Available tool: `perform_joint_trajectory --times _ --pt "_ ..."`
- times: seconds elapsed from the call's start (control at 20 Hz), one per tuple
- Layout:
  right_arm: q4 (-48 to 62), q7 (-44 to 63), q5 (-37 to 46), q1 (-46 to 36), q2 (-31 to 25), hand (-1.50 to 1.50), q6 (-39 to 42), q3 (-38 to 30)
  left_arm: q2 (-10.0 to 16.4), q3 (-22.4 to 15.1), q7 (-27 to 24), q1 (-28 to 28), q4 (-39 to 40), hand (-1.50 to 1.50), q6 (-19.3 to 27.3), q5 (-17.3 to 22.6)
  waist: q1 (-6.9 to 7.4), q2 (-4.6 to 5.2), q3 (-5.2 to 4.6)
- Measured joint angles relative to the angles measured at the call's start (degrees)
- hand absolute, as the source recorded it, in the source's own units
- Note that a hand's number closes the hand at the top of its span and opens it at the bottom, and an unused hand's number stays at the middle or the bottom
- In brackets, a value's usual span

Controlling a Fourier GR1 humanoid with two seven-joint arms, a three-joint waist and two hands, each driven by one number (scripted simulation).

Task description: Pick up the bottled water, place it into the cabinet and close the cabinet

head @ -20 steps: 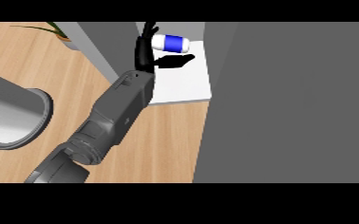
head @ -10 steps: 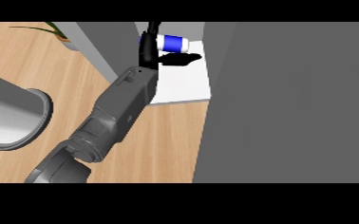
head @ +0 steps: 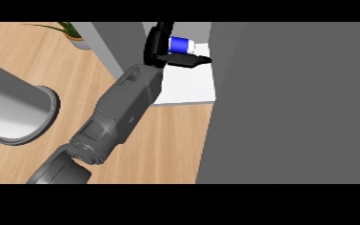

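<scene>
Wooden counter (head: 49,71), potted plant (head: 72,32) at back, grey round vessel (head: 21,117) — left edge

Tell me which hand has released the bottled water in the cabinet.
Left. The left hand is open beside the bottled water on the cabinet's white shelf; the right hand shows nowhere.

Even diffuse light; counter (head: 175,143) bright; soft sheen on grey vessel (head: 21,114); cabinet door (head: 281,100) dull.

counter (head: 165,140): potted plant (head: 75,39), grey round vessel (head: 25,117) | cabinet shelf (head: 186,86): white
</scene>
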Motion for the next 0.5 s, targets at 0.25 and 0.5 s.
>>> perform_joint_trajectory --times 0.25,0.5 --pt "-0.18 -0.72 0.23 1.43 -0.24 -1.50 0.17 0.03 -0.02 -2.40 1.10 5.66 -7.69 -1.50 -1.37 2.39 1.08 -0.56 0.02" --pt "-0.33 -0.95 0.76 2.76 -0.28 -1.50 -0.68 1.69 -0.03 -5.52 4.11 13.04 -18.06 1.50 -0.58 2.88 2.41 -0.96 0.02"
